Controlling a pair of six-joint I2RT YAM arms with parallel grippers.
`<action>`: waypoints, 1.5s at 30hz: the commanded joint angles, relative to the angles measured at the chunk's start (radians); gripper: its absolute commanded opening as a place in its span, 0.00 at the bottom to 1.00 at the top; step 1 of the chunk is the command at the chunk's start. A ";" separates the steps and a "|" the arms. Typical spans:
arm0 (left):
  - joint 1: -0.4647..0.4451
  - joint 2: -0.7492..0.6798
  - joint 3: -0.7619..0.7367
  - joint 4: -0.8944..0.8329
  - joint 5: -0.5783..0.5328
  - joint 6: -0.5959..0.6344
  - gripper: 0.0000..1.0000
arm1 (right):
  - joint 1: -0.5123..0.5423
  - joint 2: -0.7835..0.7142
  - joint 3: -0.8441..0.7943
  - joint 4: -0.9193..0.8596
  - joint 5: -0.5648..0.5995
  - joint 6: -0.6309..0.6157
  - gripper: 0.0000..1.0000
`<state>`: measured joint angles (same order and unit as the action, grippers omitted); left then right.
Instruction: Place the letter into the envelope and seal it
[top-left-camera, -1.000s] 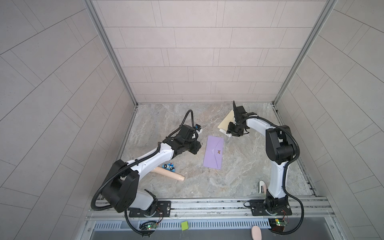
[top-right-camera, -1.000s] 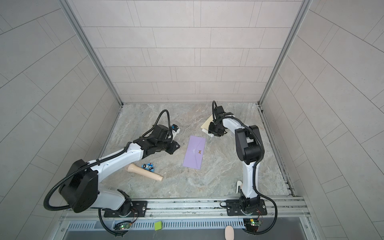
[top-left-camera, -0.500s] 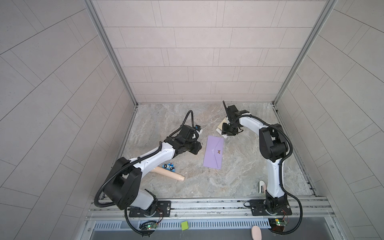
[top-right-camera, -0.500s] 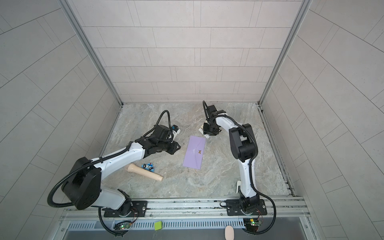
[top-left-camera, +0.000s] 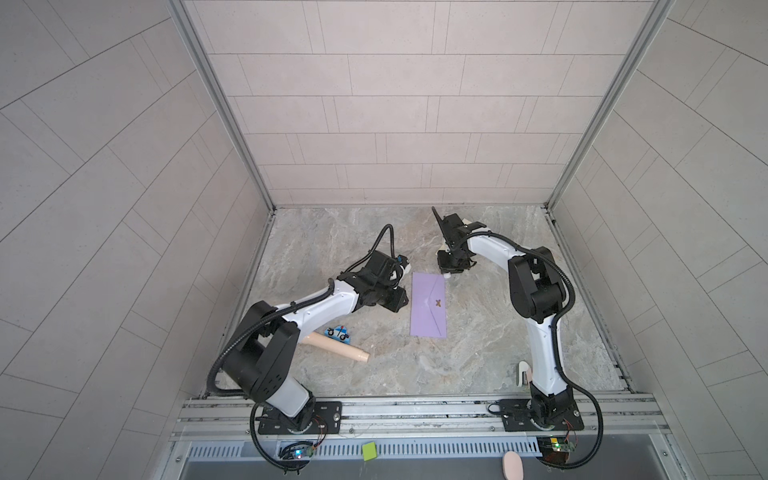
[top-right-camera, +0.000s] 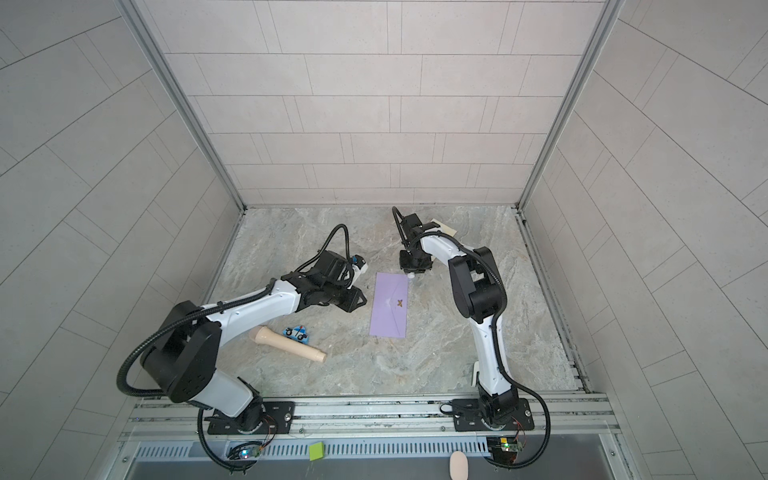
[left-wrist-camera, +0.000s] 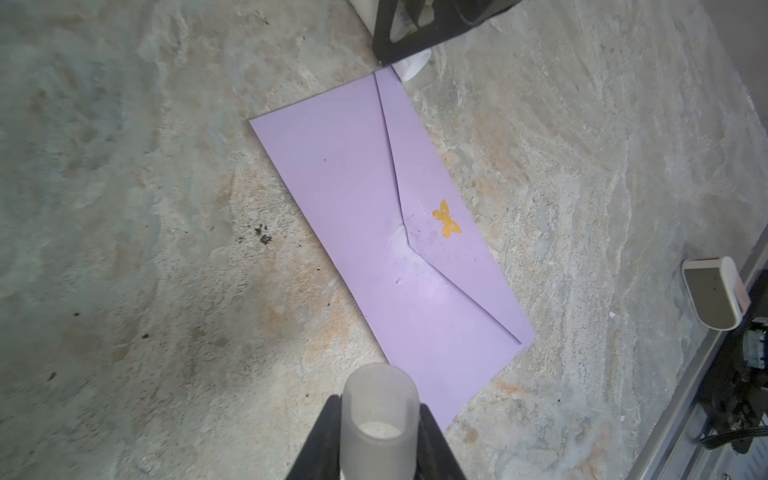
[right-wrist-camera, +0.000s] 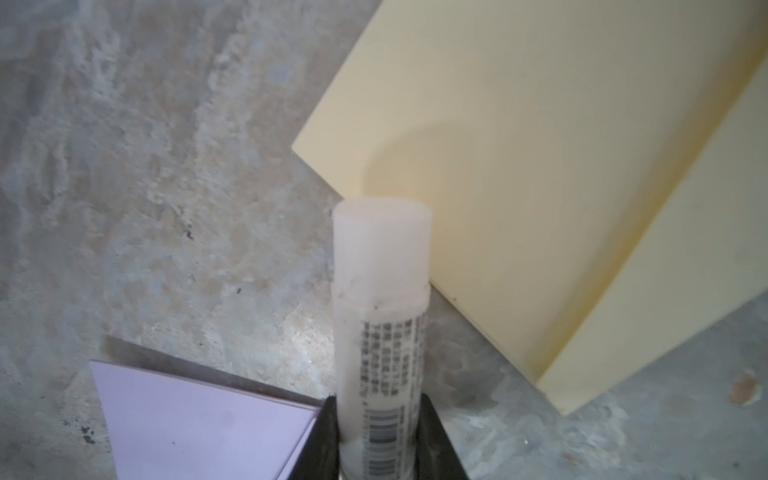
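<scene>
Where it lies flat on the grey marbled tabletop, lilac paper envelope, gold butterfly sticker, flap folded down; cream paper letter near, apart. Right gripper clamps white labelled glue stick; left gripper clamps frosted translucent cylinder.

Right arm hides most of the letter

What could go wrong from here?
1. The letter lies outside the envelope, whose flap is down; gluing now would likely seal it empty.
2. The left pincer holds a cap and the right pincer the glue stick, so neither is free to lift the letter.
</scene>
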<state>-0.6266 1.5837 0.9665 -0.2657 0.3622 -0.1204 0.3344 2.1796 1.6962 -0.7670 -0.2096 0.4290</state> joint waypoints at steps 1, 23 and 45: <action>-0.045 0.036 0.065 -0.047 0.011 0.070 0.27 | 0.001 -0.128 -0.047 0.021 0.029 0.019 0.16; -0.197 0.314 0.277 -0.175 -0.157 0.159 0.59 | -0.120 -0.642 -0.554 0.155 -0.086 0.172 0.16; 0.057 0.165 0.300 0.251 0.506 -0.427 0.80 | -0.039 -0.813 -0.669 0.348 -0.482 0.047 0.15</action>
<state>-0.5827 1.7248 1.2697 -0.1814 0.6956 -0.3496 0.2634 1.3952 1.0168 -0.4660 -0.5842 0.5209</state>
